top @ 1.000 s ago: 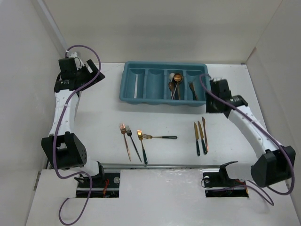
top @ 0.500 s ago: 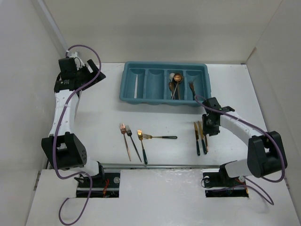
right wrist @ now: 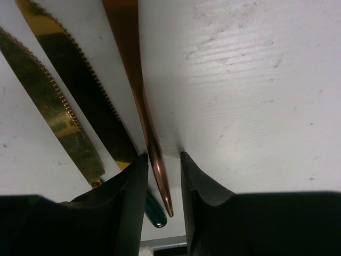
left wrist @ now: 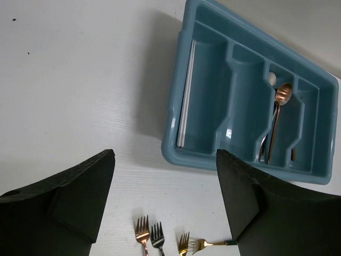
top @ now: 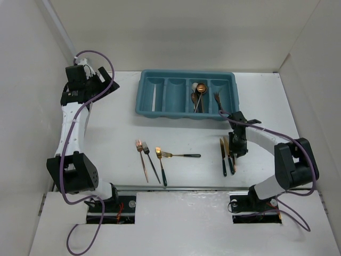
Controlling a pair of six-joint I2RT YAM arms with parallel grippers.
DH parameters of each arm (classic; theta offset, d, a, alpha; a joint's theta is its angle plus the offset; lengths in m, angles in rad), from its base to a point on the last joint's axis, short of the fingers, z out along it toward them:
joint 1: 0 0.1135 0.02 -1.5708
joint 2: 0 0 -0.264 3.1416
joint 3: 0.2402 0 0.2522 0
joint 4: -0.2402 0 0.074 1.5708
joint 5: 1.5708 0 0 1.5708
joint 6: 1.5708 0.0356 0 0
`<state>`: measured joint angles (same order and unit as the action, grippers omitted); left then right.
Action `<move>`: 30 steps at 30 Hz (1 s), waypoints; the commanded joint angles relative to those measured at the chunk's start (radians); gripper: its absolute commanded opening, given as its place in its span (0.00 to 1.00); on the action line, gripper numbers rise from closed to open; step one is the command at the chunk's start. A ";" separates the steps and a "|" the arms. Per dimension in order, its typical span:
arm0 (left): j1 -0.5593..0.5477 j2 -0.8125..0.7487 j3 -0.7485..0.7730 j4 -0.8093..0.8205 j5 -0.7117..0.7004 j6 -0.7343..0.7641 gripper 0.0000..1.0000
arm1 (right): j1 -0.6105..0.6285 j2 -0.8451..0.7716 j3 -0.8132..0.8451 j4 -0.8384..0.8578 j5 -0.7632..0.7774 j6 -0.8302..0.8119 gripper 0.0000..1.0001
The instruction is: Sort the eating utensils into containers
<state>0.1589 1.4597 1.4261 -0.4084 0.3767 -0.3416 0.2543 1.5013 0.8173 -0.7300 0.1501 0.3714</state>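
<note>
The teal tray (top: pixel 186 75) stands at the back centre; its third compartment holds several spoons (top: pixel 199 96), the fourth a fork (top: pixel 218 101), and the first a white utensil (top: pixel 154 96). Several forks (top: pixel 151 161) lie on the table front left of centre. Three knives (top: pixel 228 156) lie front right. My right gripper (top: pixel 237 149) is down on them; in the right wrist view its open fingers (right wrist: pixel 164 157) straddle the copper knife's handle (right wrist: pixel 133 69), beside a dark-bladed knife (right wrist: pixel 80 90) and a gold knife (right wrist: pixel 42 101). My left gripper (top: pixel 101 85) hangs open and empty at the back left.
In the left wrist view the tray (left wrist: pixel 213 156) lies ahead right and fork heads (left wrist: pixel 142 232) show low between my open fingers (left wrist: pixel 165 154). White walls close in the table at the left, back and right. The arm bases sit at the near edge.
My right arm has swung from beside the tray's right end down to the three knives and lowered its fingers around the copper one. The left arm has not moved.
</note>
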 commanded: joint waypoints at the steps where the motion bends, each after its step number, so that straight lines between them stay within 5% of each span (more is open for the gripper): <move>1: 0.001 -0.050 0.008 0.016 0.011 0.010 0.73 | -0.007 0.042 0.019 0.052 0.023 0.003 0.37; 6: 0.001 -0.050 0.017 0.016 0.011 0.010 0.75 | -0.007 0.054 0.019 0.063 -0.001 -0.006 0.00; 14: 0.001 -0.050 0.017 0.016 0.011 0.010 0.75 | -0.016 -0.016 0.010 0.035 0.032 -0.006 0.00; 20: 0.001 -0.050 0.026 0.016 0.002 0.010 0.75 | 0.034 -0.283 0.112 -0.126 0.183 0.108 0.00; 26: 0.001 -0.032 0.027 0.016 0.002 0.010 0.75 | 0.120 -0.356 0.382 -0.236 0.341 0.153 0.00; 30: 0.001 -0.032 0.036 0.016 0.002 0.010 0.75 | 0.218 -0.224 0.584 -0.087 0.350 0.065 0.00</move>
<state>0.1589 1.4593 1.4261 -0.4088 0.3763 -0.3416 0.4191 1.1915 1.2972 -0.9108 0.4404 0.4789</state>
